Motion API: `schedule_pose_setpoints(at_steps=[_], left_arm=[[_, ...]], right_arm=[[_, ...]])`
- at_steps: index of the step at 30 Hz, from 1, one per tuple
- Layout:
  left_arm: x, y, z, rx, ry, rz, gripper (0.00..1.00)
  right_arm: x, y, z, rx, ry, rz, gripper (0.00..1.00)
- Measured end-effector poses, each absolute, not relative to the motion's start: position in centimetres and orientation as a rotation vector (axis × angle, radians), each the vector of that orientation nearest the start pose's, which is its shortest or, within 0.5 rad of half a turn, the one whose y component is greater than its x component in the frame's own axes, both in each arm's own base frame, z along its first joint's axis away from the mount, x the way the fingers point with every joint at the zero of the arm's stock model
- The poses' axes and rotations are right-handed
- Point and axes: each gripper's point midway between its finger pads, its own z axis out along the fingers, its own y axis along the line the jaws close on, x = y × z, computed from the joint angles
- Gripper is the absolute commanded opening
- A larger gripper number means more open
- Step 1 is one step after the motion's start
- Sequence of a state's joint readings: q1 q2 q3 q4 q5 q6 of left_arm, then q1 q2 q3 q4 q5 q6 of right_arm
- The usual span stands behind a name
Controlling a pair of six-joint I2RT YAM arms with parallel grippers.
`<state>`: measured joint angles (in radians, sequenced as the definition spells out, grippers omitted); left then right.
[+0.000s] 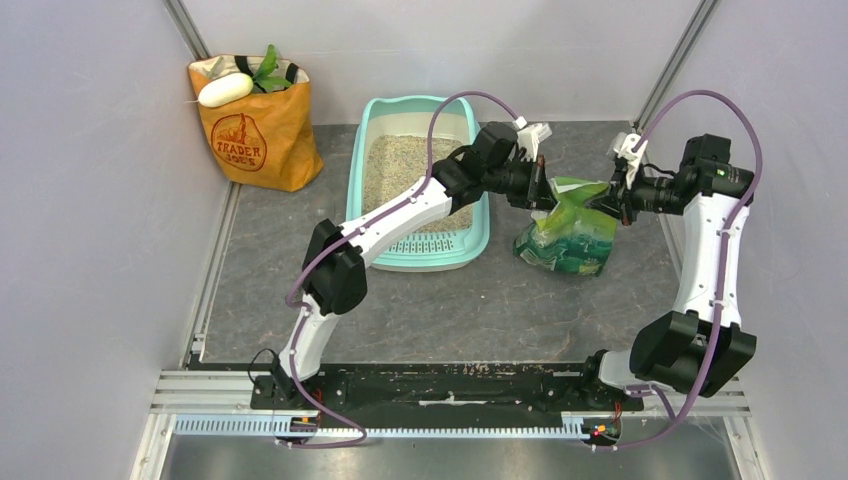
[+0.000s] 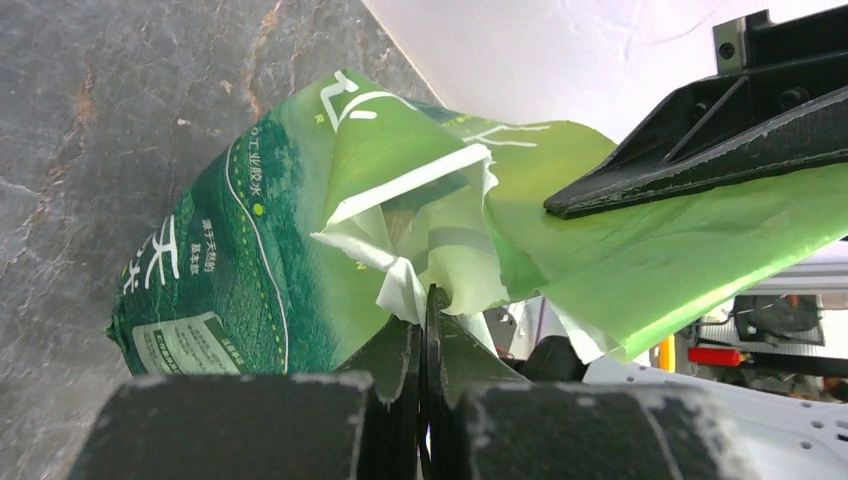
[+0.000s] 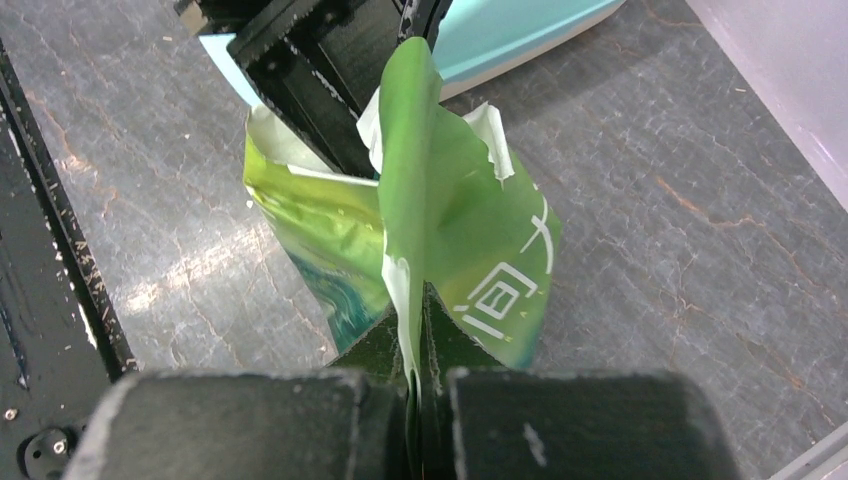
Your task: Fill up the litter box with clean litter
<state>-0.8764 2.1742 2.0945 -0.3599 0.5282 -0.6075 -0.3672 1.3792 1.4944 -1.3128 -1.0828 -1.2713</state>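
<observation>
The mint-teal litter box (image 1: 358,190) stands at the back centre, its grate step toward me. Beige clean litter (image 1: 395,165) covers its floor. A green printed plastic bag (image 1: 572,232) stands just right of the box, its torn top open. My left gripper (image 1: 541,186) reaches over the box and is shut on the bag's left top edge; the wrist view (image 2: 425,298) shows the white torn edge between its tips. My right gripper (image 1: 606,200) is shut on the right top edge (image 3: 418,296). A corner of the box (image 3: 520,30) shows behind the bag (image 3: 450,230).
An orange paper grocery bag (image 1: 255,135) with a white item and green leaves stands at the back left against the wall. Grey walls close in on both sides. A black rail (image 1: 450,385) runs along the near edge.
</observation>
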Motion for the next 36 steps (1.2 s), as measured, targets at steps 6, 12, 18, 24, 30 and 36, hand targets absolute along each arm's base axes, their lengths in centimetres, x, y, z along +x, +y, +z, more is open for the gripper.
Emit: schedule_pose_setpoints(at_steps=[6,12,18,24,30,36], left_arm=[[30.8,-53.4,23.7,0.603,2.158,-1.467,0.02],[30.6,-53.4,20.7,0.594,2.235,-1.468,0.02],[30.1,-53.2,20.6,0.623,2.231,-1.477,0.3],[30.4,-52.6,21.5,0.641,2.202,-1.424,0.34],[31.3,-51.1,20.7,0.567,2.274,-1.313,0.49],[31.6,-49.4,18.7,0.504,2.392,-1.2,0.48]], right_arm=[[30.4,3.6,26.6,-1.111,1.735,0.568,0.0],[29.2,4.0,23.0,-1.156,1.776,0.679,0.0],[28.8,3.6,24.2,-1.215,1.739,0.673,0.0],[28.8,3.2,25.2,-1.261,1.697,0.627,0.05],[28.6,3.2,25.1,-1.287,1.687,0.617,0.04],[28.4,2.7,25.2,-1.304,1.684,0.582,0.02]])
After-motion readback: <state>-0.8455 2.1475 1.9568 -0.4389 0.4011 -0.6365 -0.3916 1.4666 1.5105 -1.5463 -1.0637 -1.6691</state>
